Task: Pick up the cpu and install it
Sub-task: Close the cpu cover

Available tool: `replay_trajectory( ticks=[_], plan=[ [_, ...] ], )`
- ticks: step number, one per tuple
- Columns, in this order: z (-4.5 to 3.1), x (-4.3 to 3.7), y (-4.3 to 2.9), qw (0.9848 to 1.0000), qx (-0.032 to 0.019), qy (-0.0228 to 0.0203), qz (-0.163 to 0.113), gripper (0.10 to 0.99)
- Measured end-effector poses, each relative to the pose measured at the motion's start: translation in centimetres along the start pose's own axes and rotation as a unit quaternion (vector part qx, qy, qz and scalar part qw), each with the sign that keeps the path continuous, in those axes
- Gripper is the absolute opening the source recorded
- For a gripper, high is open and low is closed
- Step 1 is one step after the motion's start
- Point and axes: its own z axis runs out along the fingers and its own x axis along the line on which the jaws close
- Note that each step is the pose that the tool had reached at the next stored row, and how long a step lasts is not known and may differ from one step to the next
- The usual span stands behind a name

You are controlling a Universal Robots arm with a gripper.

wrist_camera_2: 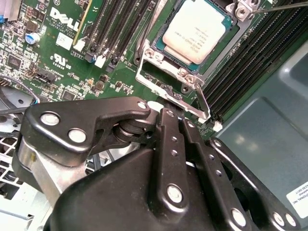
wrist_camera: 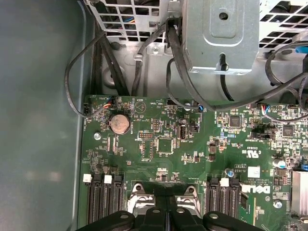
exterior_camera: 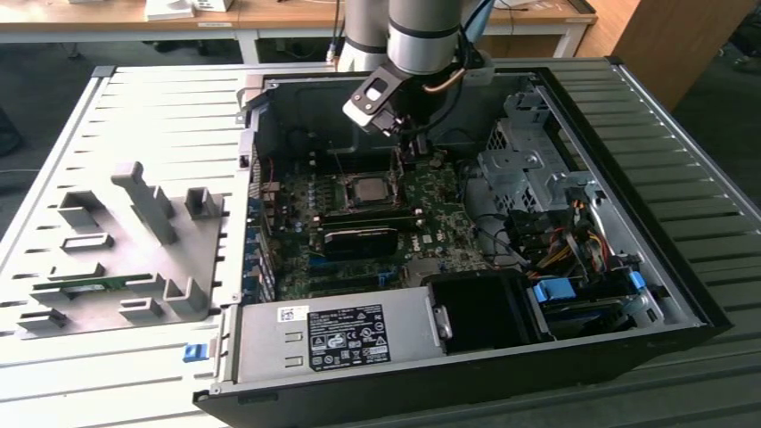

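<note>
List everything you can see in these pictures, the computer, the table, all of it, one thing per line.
slatted table: one, light grey, under everything
computer case: one, black, open, on the table
motherboard: one, green, inside the case
cpu: one, silver-grey top, lying in its socket on the motherboard
coin battery: one, silver, on the motherboard
power supply: one, silver-grey, labelled, at the case's near end
drive cage: one, bare metal, on the case's exterior-view right
fixture plate: one, grey, with upright blocks, on the table at the exterior view's left
memory stick: one, green, in the fixture plate
robot arm: one, grey, above the case
pincer: one, black, shut, close to the cpu's socket
</note>
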Motion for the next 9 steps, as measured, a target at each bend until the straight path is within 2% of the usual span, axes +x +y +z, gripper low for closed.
replay_trajectory(
  ticks=[9],
  plan=[
    [0.08,0.0,-0.18,1.0,0.0,0.0,0.0,0.106]
  ],
)
